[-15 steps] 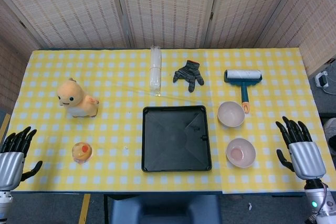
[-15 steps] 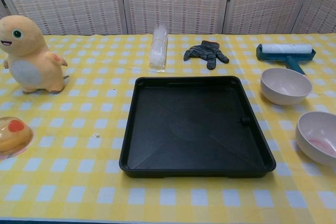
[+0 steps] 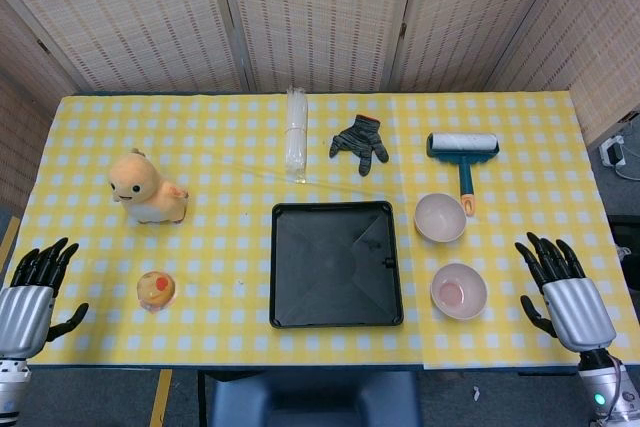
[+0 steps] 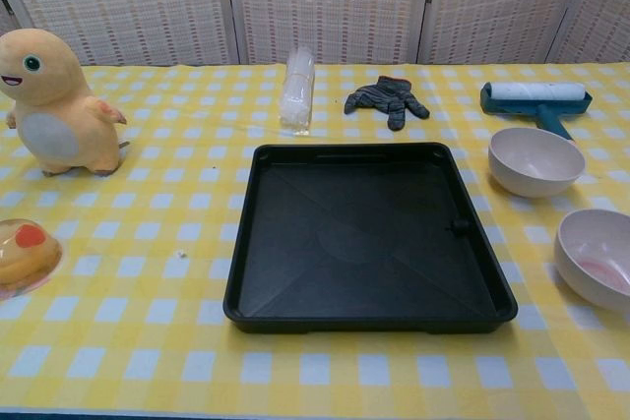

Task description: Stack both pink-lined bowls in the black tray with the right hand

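Beside the black tray [image 3: 336, 264], two pale pink-lined bowls [image 3: 440, 217] sit upright; right hand [image 3: 557, 292] spread, holding nothing.

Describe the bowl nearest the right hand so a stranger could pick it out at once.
Start at the black tray in the table's middle. Two bowls sit on its right-hand side. Take the nearer bowl, by the table's front edge: unlike the far bowl, it has a pink smear inside.

A counter [image 3: 230, 152] covered in a yellow-and-white checked cloth fills the scene under even indoor light. Behind it stand woven beige folding screens [image 3: 310, 17] with pale frames. At the right edge, a white power strip [image 3: 612, 152] lies on grey floor.
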Robot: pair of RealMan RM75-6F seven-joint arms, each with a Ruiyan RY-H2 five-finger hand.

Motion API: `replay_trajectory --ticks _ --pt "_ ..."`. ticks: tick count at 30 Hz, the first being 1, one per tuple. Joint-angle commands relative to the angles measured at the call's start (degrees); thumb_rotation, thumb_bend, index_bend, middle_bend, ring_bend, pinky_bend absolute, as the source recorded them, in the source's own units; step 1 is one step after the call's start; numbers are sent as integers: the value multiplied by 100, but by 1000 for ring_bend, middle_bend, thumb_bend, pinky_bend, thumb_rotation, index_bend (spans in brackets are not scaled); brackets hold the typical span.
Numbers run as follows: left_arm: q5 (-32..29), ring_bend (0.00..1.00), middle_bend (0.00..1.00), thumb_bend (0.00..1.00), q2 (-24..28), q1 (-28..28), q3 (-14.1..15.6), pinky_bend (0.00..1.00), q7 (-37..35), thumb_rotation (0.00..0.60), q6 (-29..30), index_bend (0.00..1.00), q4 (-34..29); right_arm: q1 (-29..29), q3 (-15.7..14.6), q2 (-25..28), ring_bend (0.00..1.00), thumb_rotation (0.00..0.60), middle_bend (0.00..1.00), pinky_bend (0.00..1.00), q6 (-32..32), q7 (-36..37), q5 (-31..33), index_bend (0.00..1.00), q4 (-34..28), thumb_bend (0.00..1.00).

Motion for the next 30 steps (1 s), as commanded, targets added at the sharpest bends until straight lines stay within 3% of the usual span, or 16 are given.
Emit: replay_trajectory --ticks 1,7,14,30 --pt "-7 123 77 316 6 -13 5 108 -37 600 -28 0 23 4 -241 87 0 600 0 0 -37 111 -362 13 52 445" --pt "-31 123 76 316 84 28 6 108 -135 600 24 0 -15 -94 -450 -40 0 600 0 0 96 -71 -725 168 326 445" --pt "56 122 76 317 149 102 54 106 -180 600 149 0 -65 36 -497 -429 0 600 0 0 -295 37 -666 312 920 445" --pt "91 122 76 316 210 67 106 106 -303 600 27 0 -108 453 -398 -965 0 600 0 0 -1084 -201 -381 386 1359 444"
